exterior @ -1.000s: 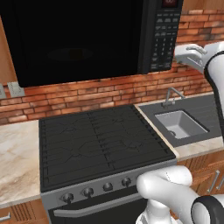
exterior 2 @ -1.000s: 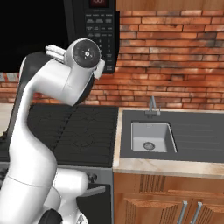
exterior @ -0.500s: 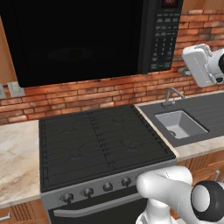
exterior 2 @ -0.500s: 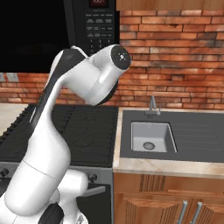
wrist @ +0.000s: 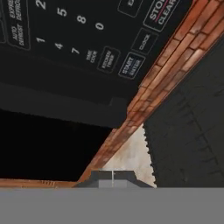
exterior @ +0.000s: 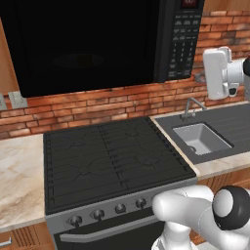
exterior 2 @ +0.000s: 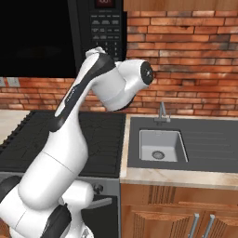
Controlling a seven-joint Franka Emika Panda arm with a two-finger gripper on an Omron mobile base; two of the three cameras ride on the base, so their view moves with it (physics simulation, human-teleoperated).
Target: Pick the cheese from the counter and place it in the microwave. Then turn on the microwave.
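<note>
The gripper (wrist: 113, 178) has its jaws pressed together on nothing, with the microwave (wrist: 65, 57) keypad at 12 o'clock of it in the hand view. In the left base view the microwave's door is closed above the black stovetop (exterior: 112, 161); the cheese cannot be made out.

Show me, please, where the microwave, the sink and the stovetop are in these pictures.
microwave (exterior: 88, 44), left base view, on its dark door.
sink (exterior 2: 160, 145), right base view, on the basin floor.
stovetop (exterior: 107, 158), left base view, on the black grates.
</note>
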